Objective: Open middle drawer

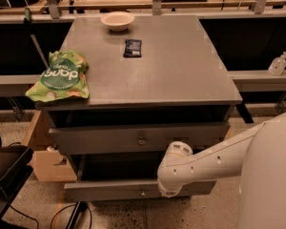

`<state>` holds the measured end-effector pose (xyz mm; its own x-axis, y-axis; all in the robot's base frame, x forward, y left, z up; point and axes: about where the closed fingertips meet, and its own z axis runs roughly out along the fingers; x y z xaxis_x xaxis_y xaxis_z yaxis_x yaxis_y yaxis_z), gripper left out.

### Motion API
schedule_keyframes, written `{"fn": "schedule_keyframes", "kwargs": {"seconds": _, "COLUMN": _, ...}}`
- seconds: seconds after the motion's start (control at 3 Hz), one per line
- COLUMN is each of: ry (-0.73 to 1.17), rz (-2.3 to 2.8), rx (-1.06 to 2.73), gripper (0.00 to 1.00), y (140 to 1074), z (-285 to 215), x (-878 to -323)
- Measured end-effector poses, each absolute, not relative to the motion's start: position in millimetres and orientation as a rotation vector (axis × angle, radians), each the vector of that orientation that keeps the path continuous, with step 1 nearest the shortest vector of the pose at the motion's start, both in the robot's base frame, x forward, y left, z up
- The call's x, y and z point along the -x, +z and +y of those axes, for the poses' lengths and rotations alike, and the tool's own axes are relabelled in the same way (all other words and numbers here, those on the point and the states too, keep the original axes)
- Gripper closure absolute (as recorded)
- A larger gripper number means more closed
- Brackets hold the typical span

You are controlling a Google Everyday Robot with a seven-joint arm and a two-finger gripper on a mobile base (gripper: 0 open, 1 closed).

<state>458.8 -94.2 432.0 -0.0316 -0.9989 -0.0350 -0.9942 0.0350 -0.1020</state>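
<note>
We look down on a grey bench [181,70] with drawers below its front edge. The middle drawer [105,191] stands pulled out past that edge, its small round knob [143,193] facing us. The robot's white arm [214,161] reaches in from the right. Its gripper [169,191] is at the drawer front, just right of the knob; we cannot tell whether it is clenched or released. A green snack bag [62,78] lies at the front left corner

White arm [214,159] reaches left from the base, wrist [174,173] bent down against the middle drawer [109,191] front, right of centre; the gripper seems hidden behind the wrist.
</note>
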Motion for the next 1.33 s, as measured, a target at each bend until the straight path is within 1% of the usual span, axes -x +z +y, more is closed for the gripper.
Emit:
{"fn": "schedule_keyframes", "kwargs": {"seconds": 0.67, "ry": -0.075, "rz": 2.188, "rx": 2.117, "gripper": 0.36, "y": 432, "z": -94, "x": -459}}
{"fn": "schedule_keyframes", "kwargs": {"seconds": 1.0, "ry": -0.075, "rz": 2.188, "rx": 2.117, "gripper": 0.12, "y": 432, "z": -94, "x": -459}}
{"fn": "schedule_keyframes", "kwargs": {"seconds": 1.33, "ry": -0.083, "rz": 2.179, "rx": 2.12, "gripper": 0.0, "y": 446, "z": -96, "x": -460}}
